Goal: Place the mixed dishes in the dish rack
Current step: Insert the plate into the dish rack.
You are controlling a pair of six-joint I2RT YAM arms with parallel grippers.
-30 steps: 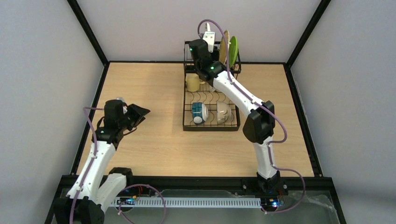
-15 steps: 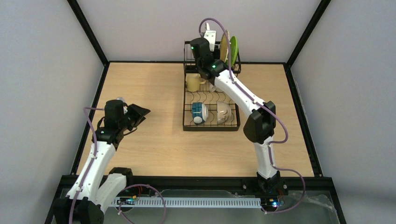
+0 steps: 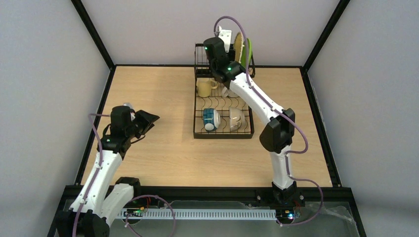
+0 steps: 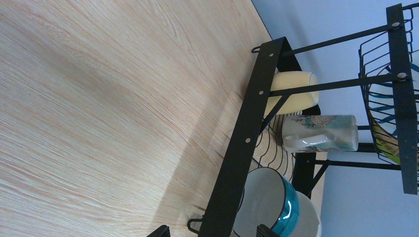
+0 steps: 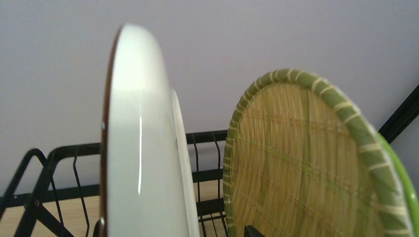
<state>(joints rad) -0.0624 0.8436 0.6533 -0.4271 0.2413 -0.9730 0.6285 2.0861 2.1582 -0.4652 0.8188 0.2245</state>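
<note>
My right gripper [image 3: 222, 44] is open, letting go of the black-striped white plate [image 3: 226, 35], which stands upright in the tall basket end of the dish rack [image 3: 198, 132]. In the right wrist view the white plate [image 5: 143, 148] is edge-on, just left of the tan woven-look plate [image 5: 301, 163]; the lime green plate [image 5: 407, 197] stands behind that. The pale yellow mug [image 3: 203, 88], blue bowl [image 3: 210, 119] and second bowl [image 3: 235, 118] lie in the rack's low base. My left gripper [image 3: 148, 121] is open and empty over the table, left of the rack.
The left wrist view shows the rack frame [image 4: 247, 133], the yellow mug [image 4: 291, 91], a patterned mug [image 4: 321, 133] and the blue bowl [image 4: 276, 202]. Black frame posts and grey walls stand close behind the rack. Bare wooden table [image 3: 158, 148] lies left of and in front of the rack.
My right gripper has opened a little wider and risen slightly. The left arm has not moved.
</note>
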